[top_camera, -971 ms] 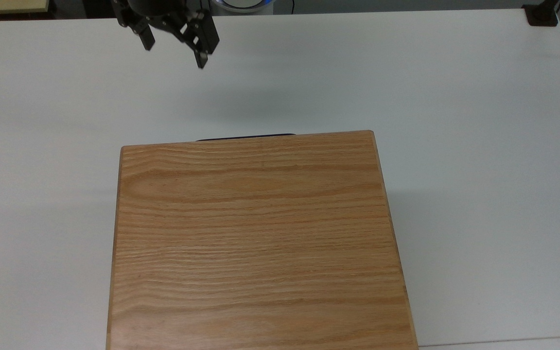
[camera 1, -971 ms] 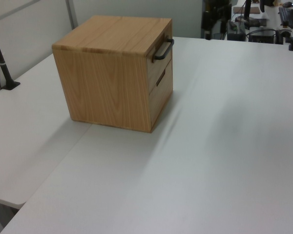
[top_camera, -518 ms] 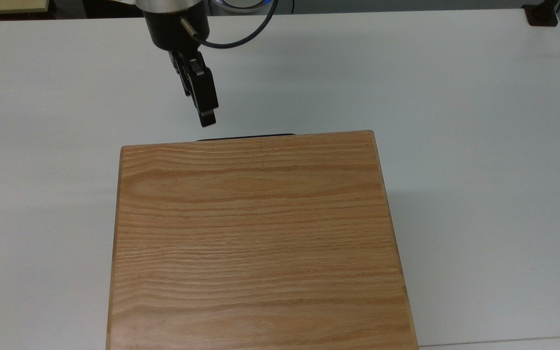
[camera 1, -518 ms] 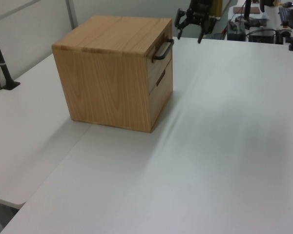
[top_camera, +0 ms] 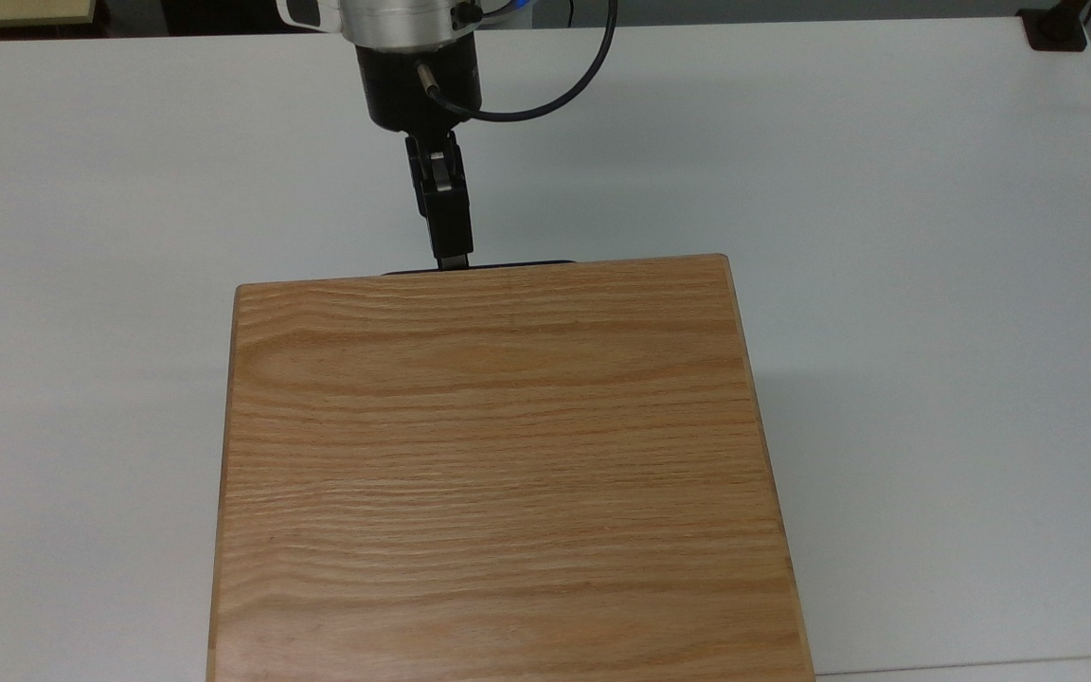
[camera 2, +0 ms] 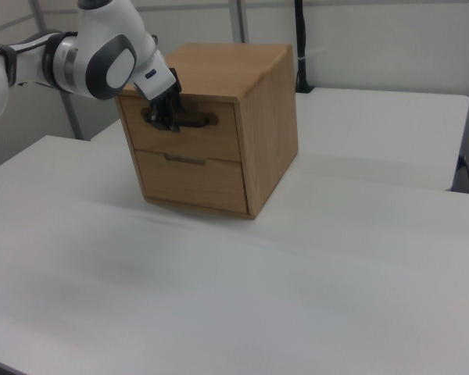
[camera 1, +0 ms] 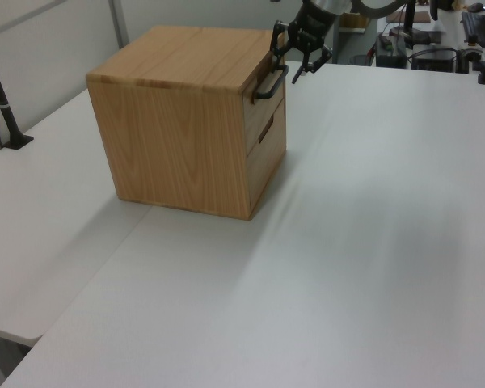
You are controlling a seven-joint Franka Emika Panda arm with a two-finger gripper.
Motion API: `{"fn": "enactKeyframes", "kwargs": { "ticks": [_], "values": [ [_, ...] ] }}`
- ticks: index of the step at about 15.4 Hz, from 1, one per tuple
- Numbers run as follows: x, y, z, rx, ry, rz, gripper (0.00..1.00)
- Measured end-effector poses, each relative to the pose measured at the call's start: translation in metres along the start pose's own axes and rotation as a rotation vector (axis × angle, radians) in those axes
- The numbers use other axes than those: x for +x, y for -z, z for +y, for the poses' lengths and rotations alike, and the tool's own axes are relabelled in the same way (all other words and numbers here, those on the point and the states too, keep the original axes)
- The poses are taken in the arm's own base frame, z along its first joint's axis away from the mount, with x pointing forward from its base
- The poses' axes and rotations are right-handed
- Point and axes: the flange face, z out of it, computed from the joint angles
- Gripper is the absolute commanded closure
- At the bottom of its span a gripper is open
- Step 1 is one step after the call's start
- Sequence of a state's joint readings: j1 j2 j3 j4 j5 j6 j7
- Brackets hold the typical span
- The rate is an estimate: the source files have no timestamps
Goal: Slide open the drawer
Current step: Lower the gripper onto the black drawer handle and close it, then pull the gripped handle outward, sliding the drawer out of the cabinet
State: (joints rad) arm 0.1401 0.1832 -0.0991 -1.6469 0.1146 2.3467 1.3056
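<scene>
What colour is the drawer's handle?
Black; the handle shows best in the right view.

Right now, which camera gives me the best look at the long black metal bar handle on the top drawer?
The right view: it faces the cabinet front, showing the black bar handle across the top drawer, with the gripper at its end. The left view shows the handle side-on. The top view shows a thin strip.

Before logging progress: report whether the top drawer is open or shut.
Shut: the drawer front sits flush with the cabinet; the gripper is at its handle.
</scene>
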Motion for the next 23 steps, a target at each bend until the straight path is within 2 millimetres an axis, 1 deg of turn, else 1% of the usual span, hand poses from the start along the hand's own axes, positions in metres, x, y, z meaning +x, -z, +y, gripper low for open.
{"fn": "enactKeyframes", "kwargs": {
  "ticks": [2,5,7,10,11,13,16,17,20,23],
  "values": [
    [0.0,0.002,-0.003,0.025,0.001,0.006,0.47],
    [-0.006,0.001,-0.004,0.026,0.01,0.002,0.52],
    [-0.009,-0.005,0.0,0.013,0.025,-0.002,0.56],
    [-0.009,-0.005,0.001,0.011,0.045,-0.003,0.61],
    [-0.01,-0.011,0.005,-0.001,0.049,-0.006,0.63],
    [-0.012,-0.021,0.011,-0.017,0.052,-0.009,0.69],
    [-0.014,-0.021,0.009,-0.012,0.059,-0.009,0.85],
    [-0.014,-0.021,0.009,-0.012,0.063,-0.01,0.87],
    [-0.014,-0.02,0.013,-0.017,0.063,-0.012,0.88],
    [-0.016,-0.013,0.026,-0.028,0.073,-0.018,0.88]
  ]
}}
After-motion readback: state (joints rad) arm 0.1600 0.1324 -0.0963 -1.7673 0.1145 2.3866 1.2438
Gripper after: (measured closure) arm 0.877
